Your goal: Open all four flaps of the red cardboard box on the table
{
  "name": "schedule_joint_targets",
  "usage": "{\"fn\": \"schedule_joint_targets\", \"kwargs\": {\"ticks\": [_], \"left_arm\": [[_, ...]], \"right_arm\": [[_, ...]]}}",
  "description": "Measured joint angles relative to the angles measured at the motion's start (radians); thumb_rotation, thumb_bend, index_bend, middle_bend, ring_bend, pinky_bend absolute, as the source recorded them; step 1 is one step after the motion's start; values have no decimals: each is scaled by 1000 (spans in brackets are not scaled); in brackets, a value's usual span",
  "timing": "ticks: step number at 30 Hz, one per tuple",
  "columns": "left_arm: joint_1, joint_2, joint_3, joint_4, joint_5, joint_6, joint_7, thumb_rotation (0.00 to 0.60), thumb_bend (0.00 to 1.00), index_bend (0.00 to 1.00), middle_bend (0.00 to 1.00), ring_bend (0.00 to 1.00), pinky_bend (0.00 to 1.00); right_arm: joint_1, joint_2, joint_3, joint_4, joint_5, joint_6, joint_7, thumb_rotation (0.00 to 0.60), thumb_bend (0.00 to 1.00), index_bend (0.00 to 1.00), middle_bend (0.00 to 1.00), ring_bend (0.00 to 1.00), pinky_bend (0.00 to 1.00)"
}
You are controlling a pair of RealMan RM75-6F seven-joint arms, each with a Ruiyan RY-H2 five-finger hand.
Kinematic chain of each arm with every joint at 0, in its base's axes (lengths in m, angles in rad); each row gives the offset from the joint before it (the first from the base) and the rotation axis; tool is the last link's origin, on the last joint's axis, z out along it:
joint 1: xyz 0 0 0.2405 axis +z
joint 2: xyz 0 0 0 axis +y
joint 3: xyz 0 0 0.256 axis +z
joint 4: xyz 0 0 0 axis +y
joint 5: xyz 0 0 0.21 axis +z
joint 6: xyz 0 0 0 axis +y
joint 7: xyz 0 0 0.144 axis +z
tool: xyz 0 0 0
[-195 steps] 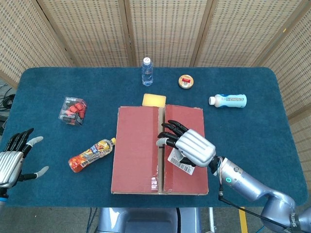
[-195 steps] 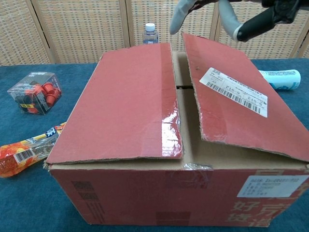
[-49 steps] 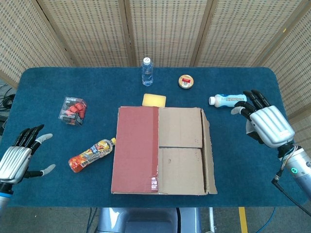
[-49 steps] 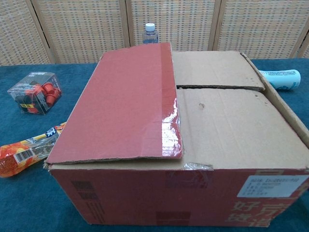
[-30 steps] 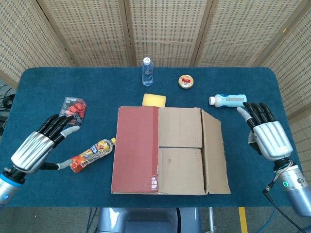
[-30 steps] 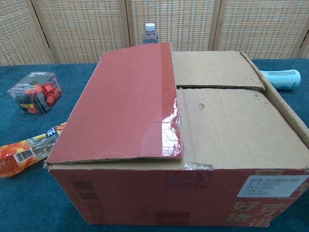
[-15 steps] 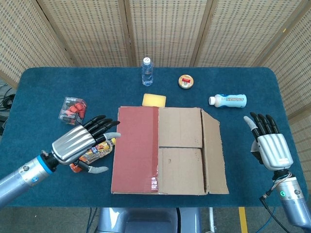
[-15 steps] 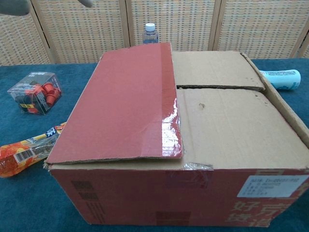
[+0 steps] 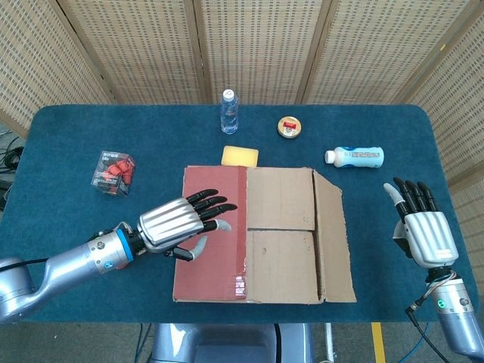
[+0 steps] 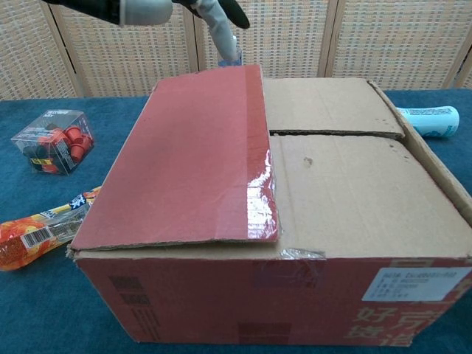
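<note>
Red cardboard box (image 9: 257,234) — left robot hand (image 9: 178,224) above its closed flap, fingers spread, empty.

One red cardboard box (image 9: 249,234) at the frame's centre; three bottles: a clear water bottle (image 9: 229,111) at upper centre, a white one lying on its side (image 9: 355,156) at upper right, an orange drink bottle (image 10: 40,230) at the chest view's lower left; one clear container of red pieces (image 9: 113,172) at left; one yellow sponge (image 9: 240,156); one small round tin (image 9: 289,127); two hands, the left hand (image 9: 178,224) and the right hand (image 9: 422,231).
</note>
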Motion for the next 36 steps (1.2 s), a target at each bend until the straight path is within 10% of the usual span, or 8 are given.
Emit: {"fn": "schedule_joint_targets", "kwargs": {"ticks": [36], "left_arm": [[-239, -322, 21, 151, -443, -155, 349, 97, 894, 313, 181, 55, 0]], "right_arm": [[-25, -5, 13, 52, 4, -19, 71, 600, 1000, 66, 39, 0, 0]]}}
